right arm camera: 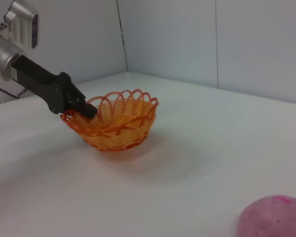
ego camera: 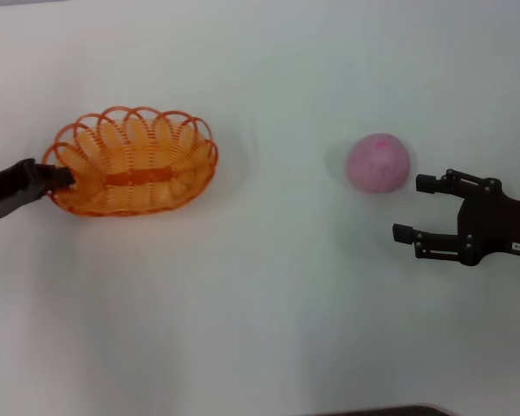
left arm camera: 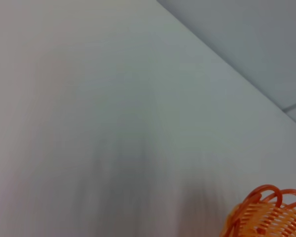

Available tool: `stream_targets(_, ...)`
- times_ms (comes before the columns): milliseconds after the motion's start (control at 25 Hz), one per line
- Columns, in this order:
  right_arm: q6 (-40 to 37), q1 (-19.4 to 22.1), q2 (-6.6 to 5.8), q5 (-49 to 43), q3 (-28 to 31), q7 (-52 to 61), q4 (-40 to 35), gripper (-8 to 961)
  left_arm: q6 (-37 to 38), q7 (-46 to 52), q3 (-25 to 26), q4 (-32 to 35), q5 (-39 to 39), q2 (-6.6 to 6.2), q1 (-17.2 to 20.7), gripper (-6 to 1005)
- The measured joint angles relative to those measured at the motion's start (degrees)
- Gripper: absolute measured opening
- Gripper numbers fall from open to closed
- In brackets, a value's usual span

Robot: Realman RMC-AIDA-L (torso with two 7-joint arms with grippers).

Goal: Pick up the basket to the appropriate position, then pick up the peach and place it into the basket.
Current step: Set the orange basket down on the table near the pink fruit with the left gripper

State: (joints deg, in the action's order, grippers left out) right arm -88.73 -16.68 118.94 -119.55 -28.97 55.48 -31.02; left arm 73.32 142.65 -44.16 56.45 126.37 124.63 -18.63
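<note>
The orange wire basket (ego camera: pixel 135 178) sits at the left of the white table, empty. My left gripper (ego camera: pixel 63 178) is at the basket's left rim, and its dark fingers are closed on that rim. The right wrist view shows this grip (right arm camera: pixel 88 110) on the basket (right arm camera: pixel 122 129). A piece of the basket's rim (left arm camera: pixel 269 216) shows in the left wrist view. The pink peach (ego camera: pixel 378 162) lies on the table at the right, well apart from the basket. My right gripper (ego camera: pixel 414 207) is open and empty, just right of and nearer than the peach. The peach also shows in the right wrist view (right arm camera: pixel 274 217).
The white table (ego camera: pixel 269 295) stretches between the basket and the peach. Grey walls (right arm camera: pixel 212 39) stand behind the table's far side.
</note>
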Motion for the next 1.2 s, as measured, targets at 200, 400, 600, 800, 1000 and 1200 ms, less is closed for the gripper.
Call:
stream_targets(200,0.3,0.1,0.06,-0.1,0.0,0.2,0.0,891,-2.5,-0.4,-1.1,0.1,-1.5,0.0,1.4,77)
stream_targets(400,0.6,0.0,0.2,-0.1,0.0,0.2,0.0,891,-3.2,-1.0,-3.5,0.8,-1.6,0.0,2.3,79)
stream_targets(600,0.7,-0.2,0.23,0.1,0.0,0.2,0.0,891,-3.5,-1.0,-5.0,1.8,-1.7,0.0,3.6,80)
stream_targets(800,1.1,-0.7,0.33,0.0,0.0,0.2,0.0,891,-3.5,-1.0,-6.1,2.2,-1.7,0.0,4.3,82)
stream_targets(1000,1.4,-1.1,0.33,-0.1,0.0,0.2,0.0,891,-3.0,-1.1,-6.2,2.2,-1.7,0.0,4.6,83)
stream_targets(1200,1.5,-1.2,0.32,-0.1,0.0,0.2,0.0,891,-2.3,-0.8,-6.3,2.2,-1.7,0.0,4.7,85)
